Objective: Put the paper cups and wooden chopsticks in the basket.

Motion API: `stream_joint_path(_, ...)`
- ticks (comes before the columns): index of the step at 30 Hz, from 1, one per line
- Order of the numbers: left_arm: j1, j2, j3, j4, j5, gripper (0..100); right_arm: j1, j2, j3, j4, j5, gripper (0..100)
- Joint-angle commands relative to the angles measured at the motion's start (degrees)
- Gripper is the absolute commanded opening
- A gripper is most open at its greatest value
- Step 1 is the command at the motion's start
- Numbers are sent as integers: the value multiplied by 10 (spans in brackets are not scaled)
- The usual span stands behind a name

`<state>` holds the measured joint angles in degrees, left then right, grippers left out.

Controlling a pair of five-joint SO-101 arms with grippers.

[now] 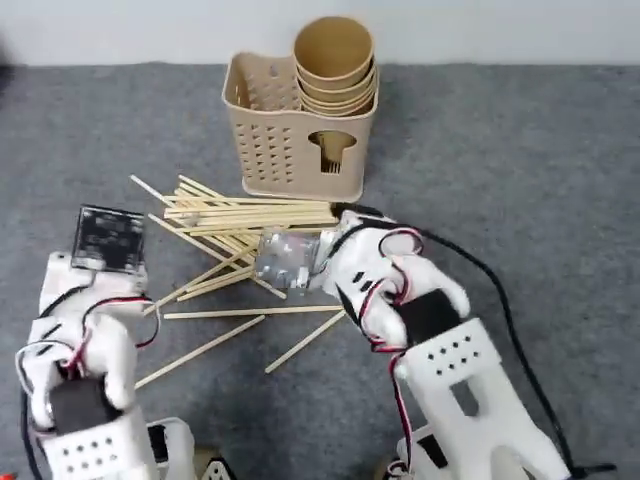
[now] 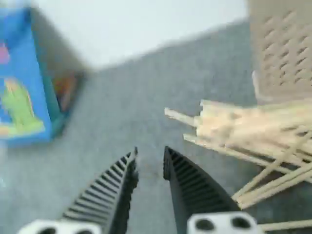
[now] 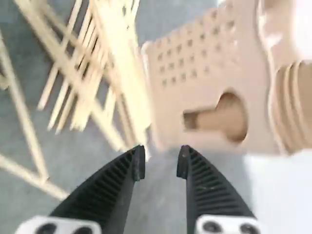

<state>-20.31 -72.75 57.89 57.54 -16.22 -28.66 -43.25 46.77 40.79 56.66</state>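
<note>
On the gray, fuzzy bench (image 1: 520,170), wooden chopsticks (image 1: 250,212) are piled just in front of the basket (image 1: 270,150), where the paper cups (image 1: 335,60) are stacked. The sticks are judged light, stiff and slippery, best pinched in the middle. The left arm's fingers (image 2: 122,185) and right arm's fingers (image 3: 122,180) are spread a little, with nothing held. A white wall (image 1: 500,30) is seen behind.

Free room & blockers round the basket

We see open grey mat (image 1: 520,170) on both sides of the basket (image 1: 290,150). The chopsticks (image 1: 240,215) pile lies across its front wall, w/ loose sticks fanned toward both arms. The cups (image 1: 335,60) stack fills the basket's right part & stands above the rim; the left part is open from above. Ahead of the left gripper (image 2: 150,156) we have bare mat. The right gripper (image 3: 161,156) sits just beside the pile, facing the basket's front.
</note>
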Motion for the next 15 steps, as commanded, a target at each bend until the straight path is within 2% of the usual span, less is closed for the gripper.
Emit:
stream_joint_path(1,-29,19,7,-16,87,89,-7,-17,11,-51,7,86)
stream_joint_path(4,-29,51,7,-15,161,89,-7,0,12,-57,-23,45)
stream_joint_path(6,-28,66,11,-15,222,88,-14,14,9,-57,-96,46)
stream_joint_path(8,-28,76,20,-14,282,88,-27,25,9,-74,-207,79)
stream_joint_path(11,-29,79,41,-14,355,88,-52,41,4,-93,-418,149)
stream_joint_path(15,-27,78,65,-14,464,88,-93,81,-29,-27,-702,149)
